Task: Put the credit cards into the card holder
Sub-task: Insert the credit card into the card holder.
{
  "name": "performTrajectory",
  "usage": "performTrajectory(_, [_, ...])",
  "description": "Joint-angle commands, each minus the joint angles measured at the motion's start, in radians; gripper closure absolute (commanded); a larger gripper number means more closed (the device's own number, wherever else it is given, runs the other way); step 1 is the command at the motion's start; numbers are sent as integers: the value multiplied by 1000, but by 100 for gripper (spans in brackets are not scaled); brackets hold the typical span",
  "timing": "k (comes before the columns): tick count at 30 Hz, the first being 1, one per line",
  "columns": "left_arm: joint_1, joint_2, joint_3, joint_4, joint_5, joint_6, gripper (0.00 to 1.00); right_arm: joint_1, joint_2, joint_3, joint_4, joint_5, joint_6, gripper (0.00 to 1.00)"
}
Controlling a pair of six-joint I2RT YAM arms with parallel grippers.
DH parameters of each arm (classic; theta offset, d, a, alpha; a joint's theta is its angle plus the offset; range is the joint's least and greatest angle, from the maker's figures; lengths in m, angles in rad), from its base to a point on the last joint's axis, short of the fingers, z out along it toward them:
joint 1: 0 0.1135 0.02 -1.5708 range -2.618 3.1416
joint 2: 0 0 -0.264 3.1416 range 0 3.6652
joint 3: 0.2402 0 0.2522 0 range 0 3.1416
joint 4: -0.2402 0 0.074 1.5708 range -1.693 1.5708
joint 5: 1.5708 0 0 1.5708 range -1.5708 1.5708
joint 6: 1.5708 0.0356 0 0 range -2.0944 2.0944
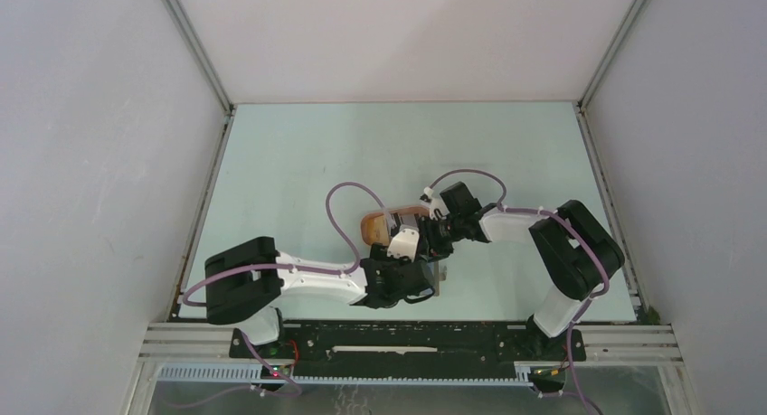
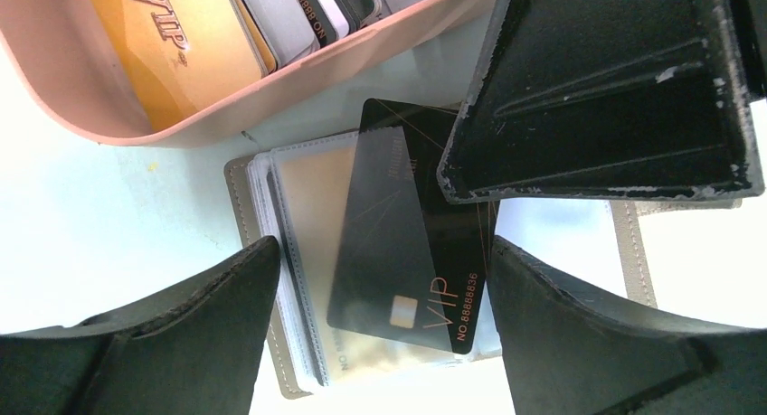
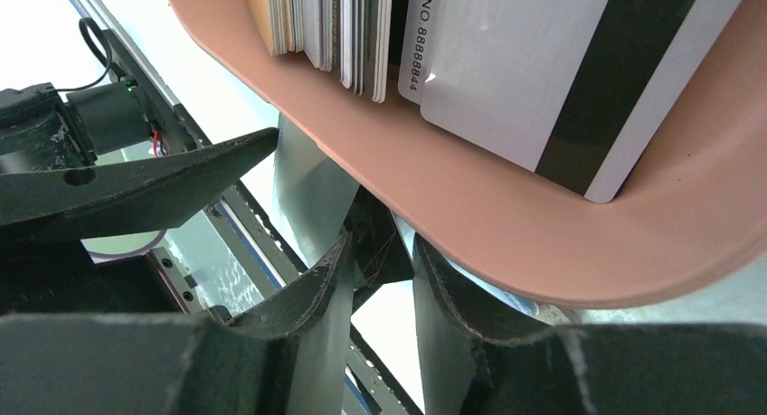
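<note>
The card holder (image 2: 303,198) lies open on the table, its clear sleeves showing. A black VIP credit card (image 2: 389,225) rests slanted across it, its lower part under a clear sleeve. My left gripper (image 2: 380,252) is open, one finger on each side of the black card. A finger (image 2: 597,89) of my right gripper hangs over the card's upper end. In the right wrist view the right gripper (image 3: 380,248) is nearly closed, with the black card's corner (image 3: 375,234) showing in the gap between the fingertips. More credit cards, one of them yellow-orange (image 2: 181,44), stand in the peach tray (image 2: 298,80).
The peach tray (image 3: 506,225) sits just behind the holder and right above my right fingers, with a white black-striped card (image 3: 543,62) leaning in it. Both wrists crowd together near the table's middle. White walls enclose the table.
</note>
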Motion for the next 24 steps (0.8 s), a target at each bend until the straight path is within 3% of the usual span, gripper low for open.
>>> performTrajectory(1, [4,-13,-53,41,82,13,12,-3,-46,30,-16,14,-39,63])
performTrajectory(8, [-5,-116,-109,97,93,64,8,-3,-25,31,-9,-9,-28,72])
performTrajectory(17, [-1,-374,-312,299,148,99,6,-9,-17,39,-20,-14,-43,84])
performTrajectory(24, [48,-535,-467,390,187,29,12,-6,-14,55,-49,-16,-84,91])
